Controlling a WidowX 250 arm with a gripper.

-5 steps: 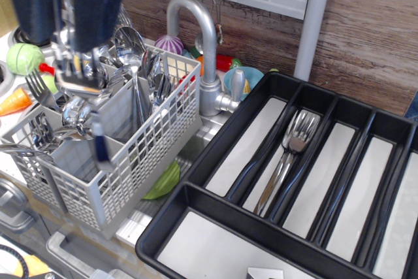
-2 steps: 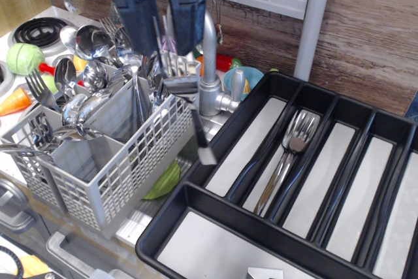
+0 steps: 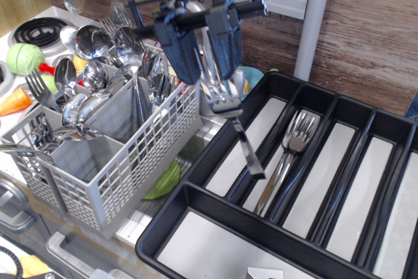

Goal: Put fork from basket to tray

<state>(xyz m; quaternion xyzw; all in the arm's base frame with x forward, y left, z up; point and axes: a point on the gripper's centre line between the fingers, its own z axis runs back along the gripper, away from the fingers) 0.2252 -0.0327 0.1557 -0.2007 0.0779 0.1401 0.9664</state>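
Note:
My gripper (image 3: 210,70) is shut on a silver fork (image 3: 230,117). It holds the fork by the tines end, with the slim handle hanging down and to the right over the left edge of the black tray (image 3: 196,194). Other forks (image 3: 290,151) lie in one of the tray's long compartments. The light grey lattice basket (image 3: 111,161) stands to the left, filled with spoons and another fork (image 3: 39,89) at its left side.
A steel tap (image 3: 202,31) rises just behind my gripper, between basket and tray. Toy vegetables (image 3: 25,58) and a stove burner (image 3: 32,31) lie at the far left. A grey post (image 3: 313,17) stands behind the tray. A green object (image 3: 163,181) lies below the basket.
My gripper has moved right from above the basket to the tray's left edge, carrying the fork out of the basket.

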